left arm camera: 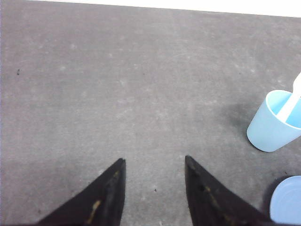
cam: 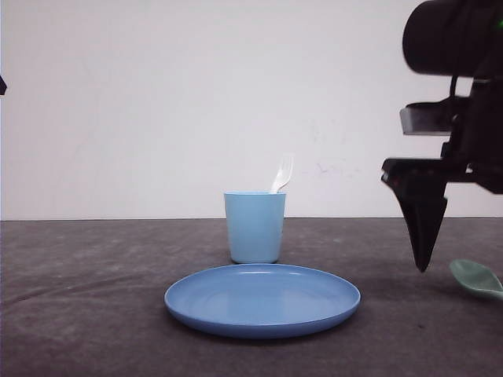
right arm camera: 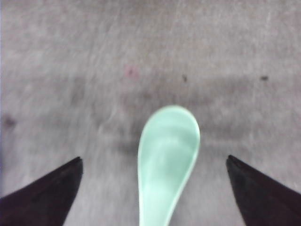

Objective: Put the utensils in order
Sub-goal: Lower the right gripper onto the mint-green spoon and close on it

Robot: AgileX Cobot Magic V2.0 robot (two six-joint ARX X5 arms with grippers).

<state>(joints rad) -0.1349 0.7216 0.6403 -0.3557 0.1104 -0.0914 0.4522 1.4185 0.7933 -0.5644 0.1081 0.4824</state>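
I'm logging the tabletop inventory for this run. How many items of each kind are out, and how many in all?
Forks: 1, the white fork standing in the cup.
Spoons: 1, the mint-green spoon lying on the table between the right gripper's open fingers.
Cups: 1, the light blue cup.
Plates: 1, the blue plate.
Total: 4

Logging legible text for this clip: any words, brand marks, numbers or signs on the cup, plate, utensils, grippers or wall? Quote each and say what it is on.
None: no readable text in any of the three views.
Cup, plate, fork, spoon: plain, unmarked.
Wall: faint smudges, no writing.
Left gripper, right gripper: plain dark fingers; yellowish flecks on the left one are not characters.
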